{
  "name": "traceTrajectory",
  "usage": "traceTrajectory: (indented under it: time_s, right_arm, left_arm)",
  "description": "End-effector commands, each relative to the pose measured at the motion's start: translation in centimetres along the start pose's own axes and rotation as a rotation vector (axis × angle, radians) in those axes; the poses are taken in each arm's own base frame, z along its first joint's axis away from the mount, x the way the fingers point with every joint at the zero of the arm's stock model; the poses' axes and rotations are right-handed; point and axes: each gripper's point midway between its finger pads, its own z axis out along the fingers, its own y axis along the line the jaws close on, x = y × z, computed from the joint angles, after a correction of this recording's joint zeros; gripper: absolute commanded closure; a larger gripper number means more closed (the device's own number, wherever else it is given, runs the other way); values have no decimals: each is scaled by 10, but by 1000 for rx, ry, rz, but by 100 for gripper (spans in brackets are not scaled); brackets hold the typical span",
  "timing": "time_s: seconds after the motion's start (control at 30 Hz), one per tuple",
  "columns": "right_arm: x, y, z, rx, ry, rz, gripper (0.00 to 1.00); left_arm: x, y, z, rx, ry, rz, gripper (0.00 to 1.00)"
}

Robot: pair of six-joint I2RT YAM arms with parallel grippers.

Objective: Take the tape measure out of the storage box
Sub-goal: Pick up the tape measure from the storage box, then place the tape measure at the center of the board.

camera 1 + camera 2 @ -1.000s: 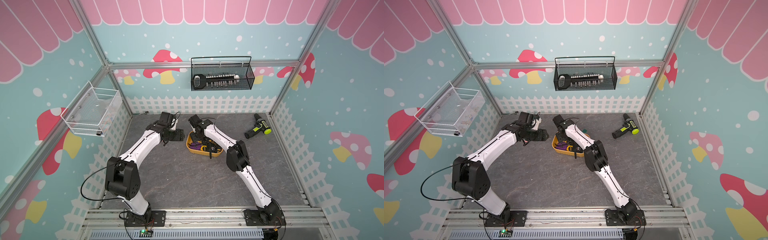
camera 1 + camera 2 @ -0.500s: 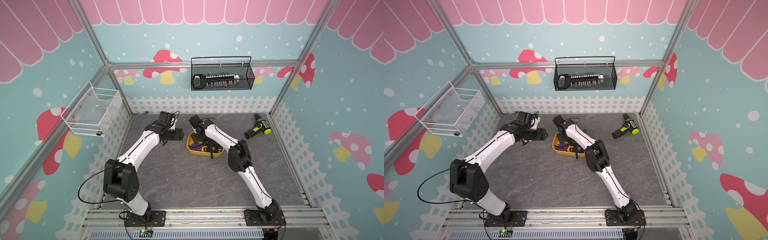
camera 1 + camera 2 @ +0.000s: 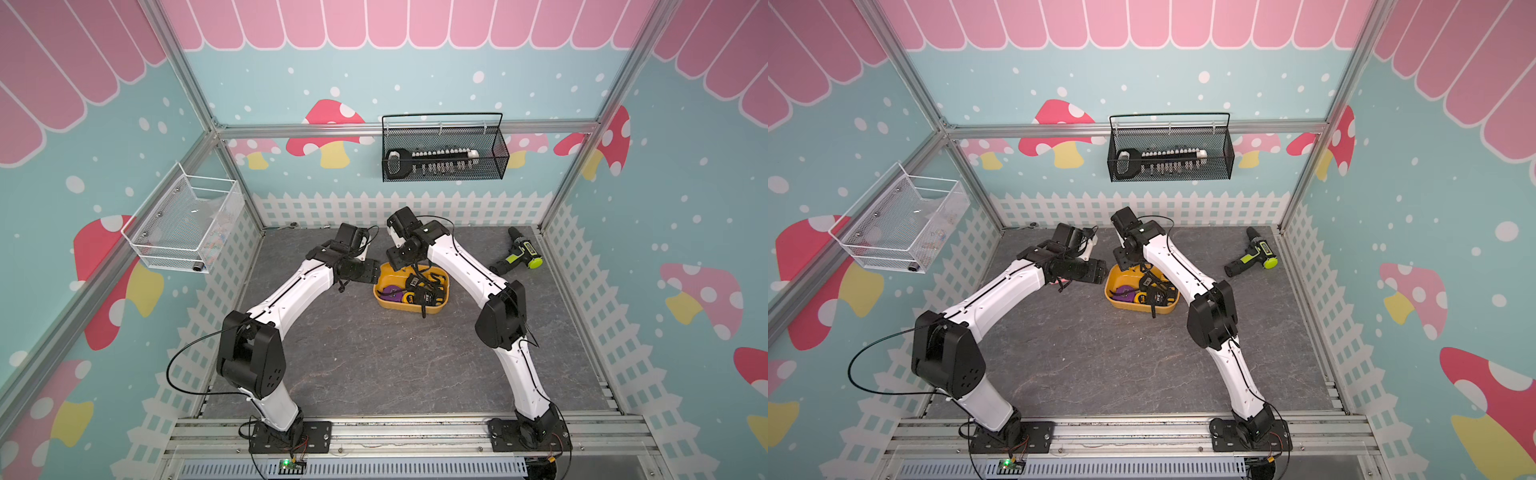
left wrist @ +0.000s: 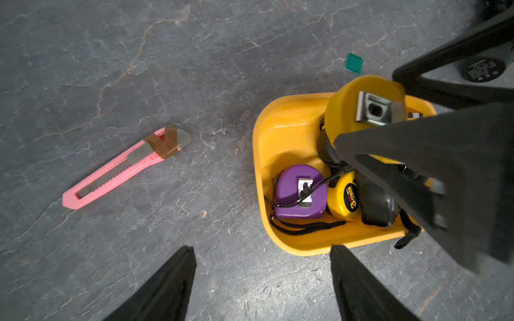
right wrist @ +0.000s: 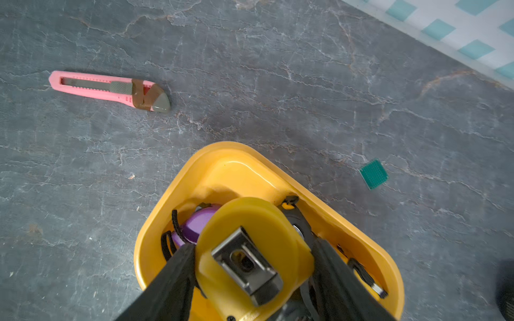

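Note:
The storage box (image 3: 409, 309) (image 3: 1142, 309) is a shallow yellow-orange tub on the grey floor. My right gripper (image 5: 253, 244) (image 3: 400, 259) is shut on a yellow tape measure (image 5: 244, 222) (image 4: 347, 111) with a metal belt clip, holding it above the box's far end. Three more tape measures lie inside: a purple one (image 4: 299, 191), a yellow one (image 4: 345, 197) and a black one (image 4: 375, 205), tangled in black wrist straps. My left gripper (image 4: 262, 250) (image 3: 368, 275) is open and empty, raised beside the box's left rim (image 4: 278, 119).
A pink utility knife (image 4: 125, 166) (image 5: 111, 89) lies on the floor left of the box. A small green square (image 5: 373, 174) lies behind the box. A green-black drill (image 3: 517, 255) sits at the back right. On the walls hang a black wire basket (image 3: 442, 153) and a white mesh basket (image 3: 183, 224).
My right gripper has risen a good way with the yellow tape measure in it. The left arm has barely shifted and its gripper stays open.

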Motion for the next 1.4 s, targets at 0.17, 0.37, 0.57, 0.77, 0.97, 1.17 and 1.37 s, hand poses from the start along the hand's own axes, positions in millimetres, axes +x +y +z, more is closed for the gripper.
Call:
traceTrajectory:
  time_s: [0.17, 0.37, 0.57, 0.77, 0.97, 1.17, 1.37]
  right_arm:
    - [25, -95, -58, 109, -5, 122, 54]
    - [83, -174, -82, 191, 29, 258, 52]
    - [154, -196, -51, 164, 138, 342, 52]
    - [201, -184, -5, 106, 224, 402, 51]
    - [219, -172, 26, 36, 293, 440, 49]
    - [228, -164, 40, -8, 338, 459, 39]
    - [210, -171, 16, 6, 266, 439, 23]
  left_arm:
    - [-9, -40, 31, 39, 44, 121, 20]
    - [-12, -77, 55, 78, 79, 193, 20]
    - [-16, -104, 79, 110, 120, 223, 19]
    - [-8, -107, 108, 86, 195, 239, 19]
    - [-5, -114, 125, 122, 224, 233, 19]
    - [1, -115, 141, 132, 249, 232, 19]
    - [19, -114, 157, 140, 306, 241, 19]
